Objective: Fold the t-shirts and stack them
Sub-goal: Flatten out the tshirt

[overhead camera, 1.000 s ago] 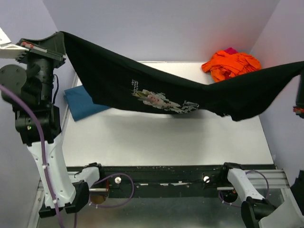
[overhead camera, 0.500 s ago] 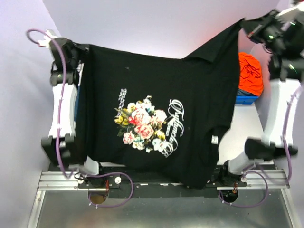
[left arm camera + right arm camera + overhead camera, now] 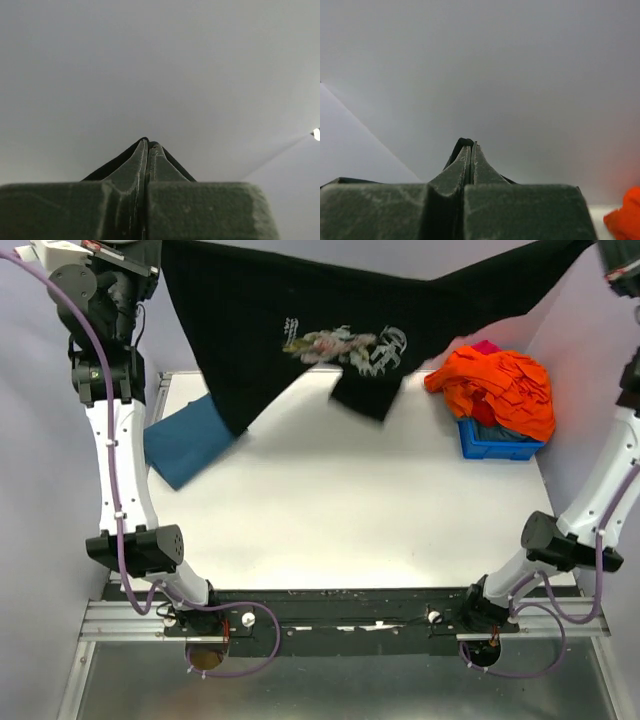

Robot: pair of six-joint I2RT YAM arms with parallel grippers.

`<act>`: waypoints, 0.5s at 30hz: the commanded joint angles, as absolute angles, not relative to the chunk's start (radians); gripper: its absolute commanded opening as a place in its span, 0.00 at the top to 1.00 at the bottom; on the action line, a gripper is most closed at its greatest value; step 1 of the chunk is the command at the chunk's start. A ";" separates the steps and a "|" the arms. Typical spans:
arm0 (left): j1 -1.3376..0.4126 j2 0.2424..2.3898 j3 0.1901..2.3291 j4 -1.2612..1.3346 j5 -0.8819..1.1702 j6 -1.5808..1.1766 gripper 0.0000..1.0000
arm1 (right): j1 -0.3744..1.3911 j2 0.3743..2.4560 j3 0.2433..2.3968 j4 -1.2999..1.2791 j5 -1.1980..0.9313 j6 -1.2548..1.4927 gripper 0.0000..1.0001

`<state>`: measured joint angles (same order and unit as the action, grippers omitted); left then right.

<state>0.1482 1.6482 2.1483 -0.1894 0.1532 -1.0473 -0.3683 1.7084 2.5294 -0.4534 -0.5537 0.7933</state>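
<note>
A large black t-shirt (image 3: 290,330) with a rose print (image 3: 338,344) hangs stretched across the top of the top external view, above the far part of the table. My left gripper (image 3: 147,143) is shut on its upper left corner, where black cloth shows beside the fingertips. At the upper right corner, my right gripper (image 3: 471,143) is shut on it, with a black fold at the tips. Both arms reach high, the left gripper (image 3: 150,250) and the right gripper (image 3: 603,252) at the frame's top edge. A teal-blue t-shirt (image 3: 185,438) lies flat on the table at the left, partly under the black one.
A blue plastic bin (image 3: 500,440) heaped with orange cloth (image 3: 498,385) stands at the back right of the white table (image 3: 340,510). Purple-grey walls close in the left, back and right. The black rail with the arm bases runs along the near edge.
The black shirt, spread flat facing the camera half a second ago, has swung back towards the far wall and now hangs high. Both grippers stay shut on its corners.
</note>
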 commanded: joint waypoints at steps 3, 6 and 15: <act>0.134 1.608 1.932 -0.005 0.200 -1.082 1.00 | -0.451 1.640 2.417 -0.317 -0.781 0.925 0.99; 0.107 1.530 1.696 0.133 0.149 -1.019 1.00 | -0.453 1.499 2.113 -0.324 -0.788 0.865 0.99; 0.040 1.254 1.021 0.304 0.100 -0.994 1.00 | -0.474 1.067 1.272 -0.304 -0.759 0.805 0.99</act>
<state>0.0765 1.4471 1.2163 0.1627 0.1539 -1.0191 -0.4652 1.2465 1.4734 -0.3019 -0.7464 0.8402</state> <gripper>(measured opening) 0.026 0.013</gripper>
